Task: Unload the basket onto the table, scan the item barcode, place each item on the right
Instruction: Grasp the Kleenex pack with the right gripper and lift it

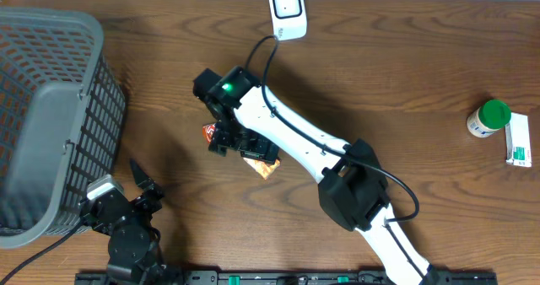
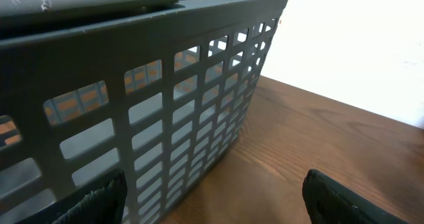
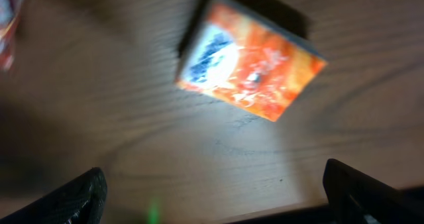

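The item is a flat orange packet [image 3: 248, 65] with a blue-and-white patch, lying on the wooden table. In the overhead view only its orange corner [image 1: 264, 169] shows from under my right gripper [image 1: 242, 143]. That gripper [image 3: 218, 191] hangs above the packet with its fingers [image 3: 79, 201] spread wide, and nothing is between them. The white barcode scanner [image 1: 287, 11] stands at the table's far edge, beyond the right arm. My left gripper [image 1: 145, 182] rests near the front left, beside the basket. It is open [image 2: 212, 197] and holds nothing.
A grey mesh basket [image 1: 51, 125] fills the left side, and its wall [image 2: 165, 105] is close in front of the left wrist. A green-capped bottle [image 1: 488, 119] and a white box [image 1: 520, 142] sit at the right edge. A small red packet [image 1: 207, 131] lies beside the right gripper.
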